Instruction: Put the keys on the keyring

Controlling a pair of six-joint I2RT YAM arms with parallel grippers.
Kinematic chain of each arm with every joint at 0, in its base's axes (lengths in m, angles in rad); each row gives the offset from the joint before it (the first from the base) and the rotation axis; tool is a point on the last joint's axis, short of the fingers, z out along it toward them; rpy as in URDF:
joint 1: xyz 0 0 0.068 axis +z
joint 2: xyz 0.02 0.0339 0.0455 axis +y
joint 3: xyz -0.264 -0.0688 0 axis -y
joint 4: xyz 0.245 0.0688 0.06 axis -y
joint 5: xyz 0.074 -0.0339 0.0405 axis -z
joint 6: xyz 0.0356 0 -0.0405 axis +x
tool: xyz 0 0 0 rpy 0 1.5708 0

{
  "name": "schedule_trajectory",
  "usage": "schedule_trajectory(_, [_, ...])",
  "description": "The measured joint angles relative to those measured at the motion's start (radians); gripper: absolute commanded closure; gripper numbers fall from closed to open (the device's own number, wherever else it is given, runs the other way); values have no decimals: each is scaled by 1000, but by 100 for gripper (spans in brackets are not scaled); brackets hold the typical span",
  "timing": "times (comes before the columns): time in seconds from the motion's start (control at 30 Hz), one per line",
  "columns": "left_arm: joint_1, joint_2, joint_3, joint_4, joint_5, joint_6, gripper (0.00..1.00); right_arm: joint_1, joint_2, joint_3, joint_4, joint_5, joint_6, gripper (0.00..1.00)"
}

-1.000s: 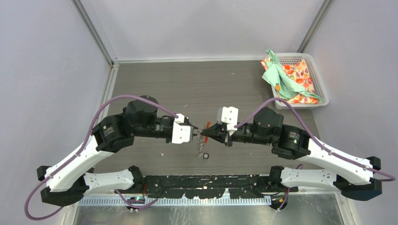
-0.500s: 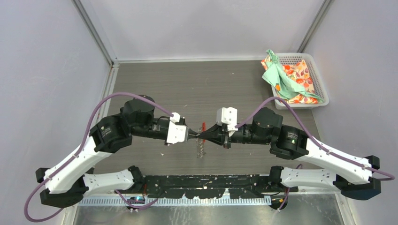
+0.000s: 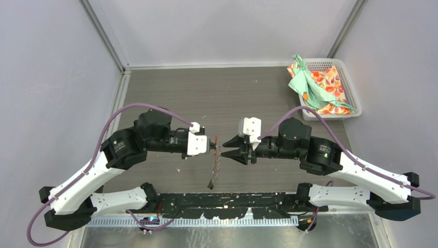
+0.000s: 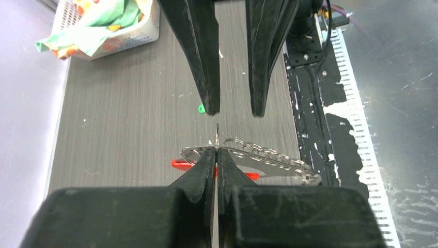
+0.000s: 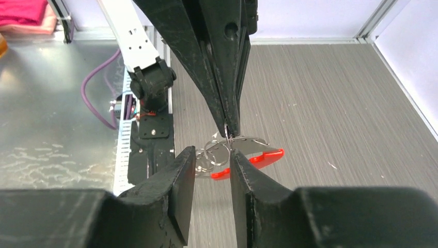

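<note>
Keyring [image 4: 268,158] clamped in L tool [image 4: 216,154], R tool [image 4: 234,111] ajar & empty; green tag [image 4: 201,108] only L-wrist view.

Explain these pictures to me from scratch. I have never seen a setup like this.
The machine is two robot arms bolted at the near edge of a grey table. One picture looks down from above. The other two come from small cameras on each wrist, so each shows its own black fingers at the bottom and the other arm's fingers opposite.

The left gripper is shut on the keyring, a metal chain loop with a red tab that trails from its fingertips. The right gripper faces it with its jaws open, holding nothing.

A small green tag shows on the table beyond them. In the far right corner stands a white basket holding coloured cloths.
</note>
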Motion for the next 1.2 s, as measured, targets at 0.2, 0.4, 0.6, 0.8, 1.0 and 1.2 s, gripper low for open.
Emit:
schedule_trajectory(0.2, [3,40,10,-69,12,66,100,0,77,217,-247,-21,-56,62])
schedule_trajectory(0.4, [3,62,48,-127,63,140,100,0,147,335,-405,-71,-118,67])
schedule_trajectory(0.6, [4,79,81,-138,74,168,100,0,207,340,-458,-85,-143,72])
schedule_trajectory(0.8, [3,86,81,-150,82,179,100,0,212,339,-433,-76,-150,78])
schedule_trajectory(1.0, [4,94,85,-154,82,178,100,0,222,339,-417,-61,-151,85])
schedule_trajectory(1.2, [4,95,86,-156,77,171,100,0,253,339,-419,-28,-150,99])
